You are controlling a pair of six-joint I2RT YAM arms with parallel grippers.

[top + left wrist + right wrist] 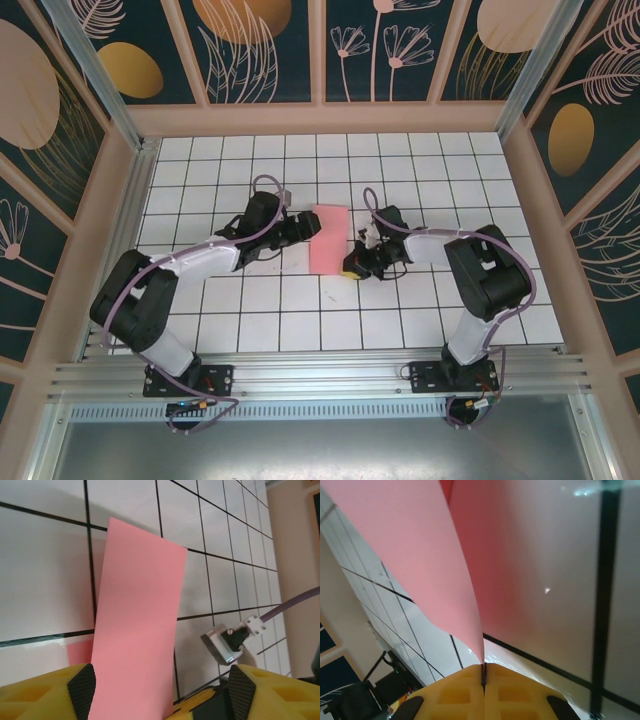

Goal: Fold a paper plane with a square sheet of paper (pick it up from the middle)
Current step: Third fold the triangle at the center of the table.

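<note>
looking at this one, the thin salmon-pink square sheet of paper [330, 240] is mid-table over the white tiled tabletop [250, 330], right between the two arms. from above it reads as a narrow rectangle rather than a square, so i'd say it's doubled over along the centre line.

the right gripper [483, 672] has its yellow jaws pressed fully together, with an edge of the pink sheet pinched right in the seam. the paper curves up away from it, with a second layer behind. the left gripper [162, 695] is spread wide, with its black pads [82, 690] up above the table. the paper lies below and beyond them, and i can't see either pad actually pressing it, so nothing's held on that side.

my read: this is the first fold, the centre crease, and nowhere near a dart shape yet. the next move probably wants the left one to close or press on the folded edge to sharpen the crease while the right holds the layers lined up. the paper's thin and floppy, so if the corners drift apart now, every later fold goes crooked.
</note>
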